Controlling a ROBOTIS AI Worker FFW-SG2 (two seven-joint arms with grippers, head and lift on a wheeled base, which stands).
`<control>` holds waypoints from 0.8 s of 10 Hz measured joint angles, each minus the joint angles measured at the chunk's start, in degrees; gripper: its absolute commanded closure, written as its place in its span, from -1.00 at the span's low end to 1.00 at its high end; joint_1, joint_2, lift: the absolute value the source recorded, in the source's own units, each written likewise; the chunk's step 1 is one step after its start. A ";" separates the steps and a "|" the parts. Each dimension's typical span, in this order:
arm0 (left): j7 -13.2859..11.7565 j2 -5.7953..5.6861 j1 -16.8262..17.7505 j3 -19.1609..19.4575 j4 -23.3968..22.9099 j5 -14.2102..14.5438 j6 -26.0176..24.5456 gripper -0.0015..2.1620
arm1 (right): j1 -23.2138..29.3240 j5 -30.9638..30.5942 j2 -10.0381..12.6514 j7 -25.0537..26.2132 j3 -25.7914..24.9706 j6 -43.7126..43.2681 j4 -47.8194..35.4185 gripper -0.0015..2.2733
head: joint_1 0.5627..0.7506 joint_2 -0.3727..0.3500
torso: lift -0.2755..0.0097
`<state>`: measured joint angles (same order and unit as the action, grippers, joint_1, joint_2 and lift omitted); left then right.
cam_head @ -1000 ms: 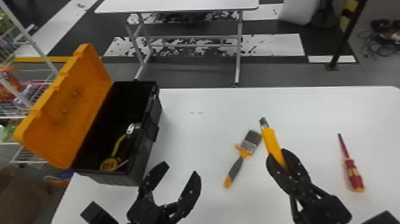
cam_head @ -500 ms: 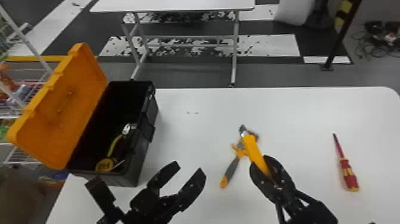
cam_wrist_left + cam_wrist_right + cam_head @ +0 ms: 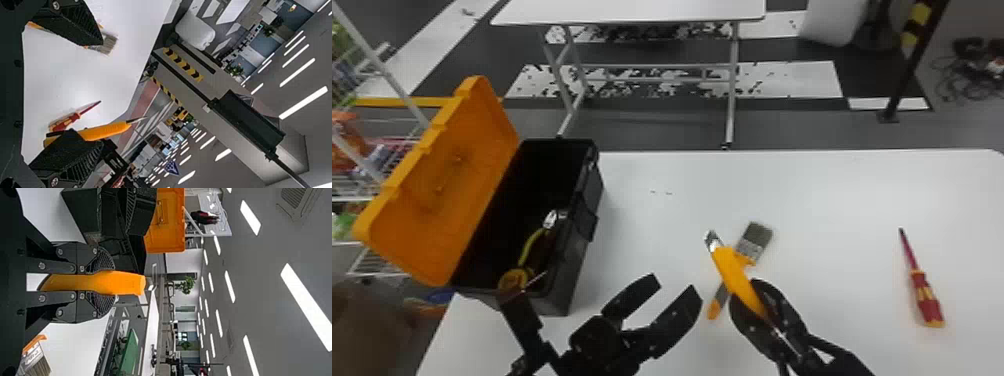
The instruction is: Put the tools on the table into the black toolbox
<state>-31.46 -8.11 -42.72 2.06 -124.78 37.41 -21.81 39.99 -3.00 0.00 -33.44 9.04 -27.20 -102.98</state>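
My right gripper is shut on the yellow utility knife, holding it raised over the table; in the right wrist view the gripper pinches the knife from both sides. My left gripper stands open beside it, fingers apart; the left wrist view shows the same gripper with a gap between its fingers. The paintbrush lies partly behind the knife. A red screwdriver lies at the right. The black toolbox holds pliers and a yellow round tool.
The toolbox's orange lid stands open at its left. The white table has its far edge beyond the tools. A second white table stands farther back, and wire shelves rise at the left.
The right gripper has moved left with the knife, now in front of the paintbrush. The left gripper has shifted slightly to the right, still open.
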 measured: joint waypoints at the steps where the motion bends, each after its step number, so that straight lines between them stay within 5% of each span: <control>1: -0.17 0.08 0.01 -0.18 -0.72 0.36 -0.80 -0.91 | -0.20 -0.43 0.00 -0.36 0.53 -0.02 0.24 0.88 | 0.41 0.47 | 0.41; 8: -0.08 0.19 0.09 -0.65 -4.50 0.60 -7.66 -0.90 | -1.37 -3.04 0.00 -0.81 3.61 0.28 1.63 0.88 | 0.41 0.54 | 0.41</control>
<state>-31.55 -7.91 -42.63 1.40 -129.28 38.01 -29.47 38.62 -6.04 0.00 -34.25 12.65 -26.92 -101.36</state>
